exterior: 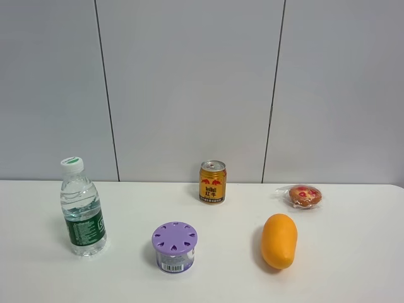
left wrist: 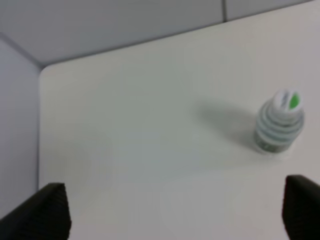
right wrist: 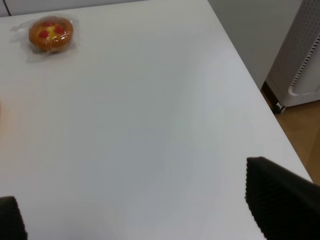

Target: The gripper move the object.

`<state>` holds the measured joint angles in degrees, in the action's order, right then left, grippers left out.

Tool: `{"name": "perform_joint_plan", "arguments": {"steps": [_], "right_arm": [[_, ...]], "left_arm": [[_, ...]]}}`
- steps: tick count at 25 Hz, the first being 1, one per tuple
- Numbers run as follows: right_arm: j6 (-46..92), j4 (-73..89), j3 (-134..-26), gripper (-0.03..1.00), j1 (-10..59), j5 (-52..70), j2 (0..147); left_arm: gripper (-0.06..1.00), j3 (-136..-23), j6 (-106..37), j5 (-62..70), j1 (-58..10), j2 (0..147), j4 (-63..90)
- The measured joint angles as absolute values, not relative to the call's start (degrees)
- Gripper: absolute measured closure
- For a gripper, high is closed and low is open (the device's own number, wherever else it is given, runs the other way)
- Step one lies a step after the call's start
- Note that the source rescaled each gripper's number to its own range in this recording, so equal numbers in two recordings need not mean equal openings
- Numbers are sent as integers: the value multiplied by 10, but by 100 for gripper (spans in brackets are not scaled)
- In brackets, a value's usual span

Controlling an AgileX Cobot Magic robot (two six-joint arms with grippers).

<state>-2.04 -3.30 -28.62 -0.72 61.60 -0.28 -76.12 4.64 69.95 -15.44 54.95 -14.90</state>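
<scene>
The orange-yellow mango (exterior: 279,240) lies on the white table (exterior: 353,252) at front right, its tip pointing toward the camera. No arm shows in the exterior high view. In the left wrist view my left gripper (left wrist: 172,207) is open and empty, its two black fingertips (left wrist: 47,210) wide apart above bare table, with the water bottle (left wrist: 280,122) off to one side. In the right wrist view my right gripper (right wrist: 145,210) is open and empty, its fingertips (right wrist: 280,200) wide apart over bare table near the table's right edge. The mango is only a faint orange sliver at that view's edge.
A water bottle (exterior: 82,208) stands at front left, a purple-lidded jar (exterior: 174,247) at front middle, a gold can (exterior: 213,182) at the back middle. A wrapped reddish-brown bun (exterior: 305,196) lies at back right, also in the right wrist view (right wrist: 50,34). A white appliance (right wrist: 300,55) stands beyond the table's right edge.
</scene>
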Motion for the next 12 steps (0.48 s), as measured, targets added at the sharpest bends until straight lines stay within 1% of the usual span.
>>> {"name": "perform_joint_plan", "arguments": {"steps": [8,12], "right_arm": [[-20,-33,-286,-3,-7,616,-3],[-20,-33,-286,-3,-7,616,-3]], "left_arm": [[21,-568,95,700,-78,262,-113],[21,-480,99,701,-39,142,-102]]}}
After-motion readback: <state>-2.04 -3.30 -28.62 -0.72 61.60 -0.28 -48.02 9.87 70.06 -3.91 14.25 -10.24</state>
